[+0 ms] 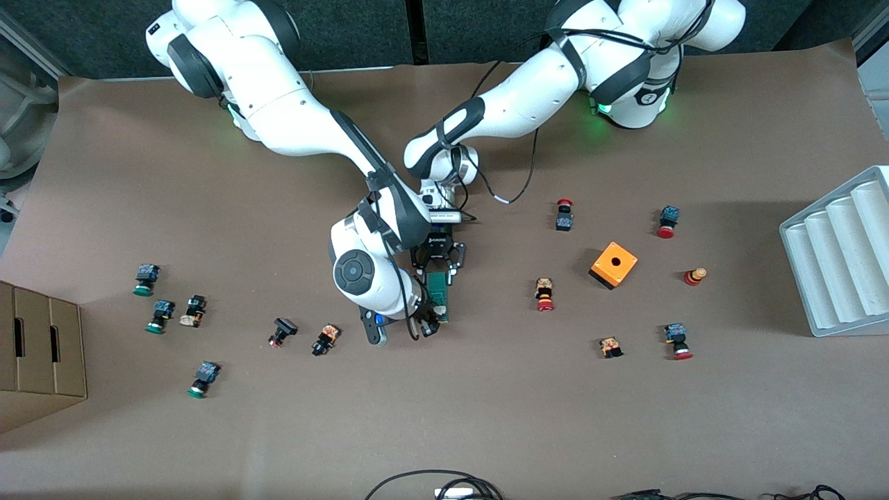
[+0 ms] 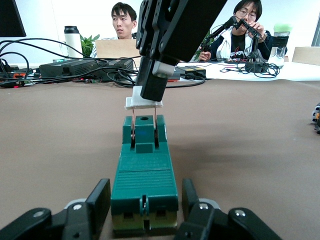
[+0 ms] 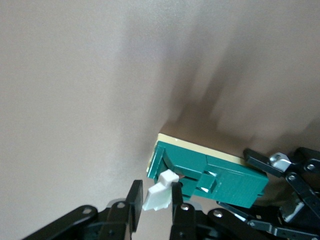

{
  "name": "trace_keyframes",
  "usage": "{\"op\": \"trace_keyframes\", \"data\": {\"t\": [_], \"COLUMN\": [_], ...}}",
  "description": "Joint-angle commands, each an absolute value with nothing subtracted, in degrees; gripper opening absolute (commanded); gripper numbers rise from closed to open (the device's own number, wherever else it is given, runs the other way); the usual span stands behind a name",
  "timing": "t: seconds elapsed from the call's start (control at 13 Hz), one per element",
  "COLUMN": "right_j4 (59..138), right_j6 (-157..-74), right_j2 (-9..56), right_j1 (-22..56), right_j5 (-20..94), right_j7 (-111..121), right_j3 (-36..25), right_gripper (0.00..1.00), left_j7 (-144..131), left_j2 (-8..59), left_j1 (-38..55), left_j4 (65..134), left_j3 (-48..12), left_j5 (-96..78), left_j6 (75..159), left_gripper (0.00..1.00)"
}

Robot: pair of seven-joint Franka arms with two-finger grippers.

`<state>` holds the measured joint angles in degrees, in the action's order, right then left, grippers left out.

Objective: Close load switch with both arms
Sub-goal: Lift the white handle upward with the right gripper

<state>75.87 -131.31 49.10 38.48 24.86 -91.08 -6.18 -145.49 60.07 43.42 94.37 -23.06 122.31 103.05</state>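
Load switch (image 2: 144, 182) dark green, white handle (image 2: 144, 102), cream base.

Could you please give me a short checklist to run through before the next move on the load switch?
1. Load switch flat on the table: ok.
2. Left claw braces the switch body, one finger each side: ok.
3. Right claw holds the white handle between its fingers: ok, though how firmly cannot be told.
4. Handle pushed fully down: not ok; in the left wrist view it stands raised on its two metal blades.
5. Claws apart from each other, one at each end of the switch: ok.
6. Nearest push button out of the way, toward the right arm's end: ok.
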Motion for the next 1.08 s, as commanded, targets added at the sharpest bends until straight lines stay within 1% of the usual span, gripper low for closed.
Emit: {"op": "trace_keyframes", "data": {"t": [0.0,1.0], "right_j4": [72.2,71.6], "right_j6": [-132.0,-133.2], "right_j2": [52.4,53.9], "right_j1": [38.1,37.2], "right_j5": [26.3,26.3], "right_j7": [-90.6,-90.5], "right_j3": [-6.3,-6.4], "right_gripper": [0.37,0.37], "left_j7": [-145.5,-144.1], "left_j2": [60.9,60.7], "left_j1": [43.9,43.9], "left_j4": [94.0,94.4], "left_j3": [-22.3,-22.2], "left_j5": [121.9,121.9], "left_j6": [103.1,103.1], "left_gripper": [0.65,0.63]}}
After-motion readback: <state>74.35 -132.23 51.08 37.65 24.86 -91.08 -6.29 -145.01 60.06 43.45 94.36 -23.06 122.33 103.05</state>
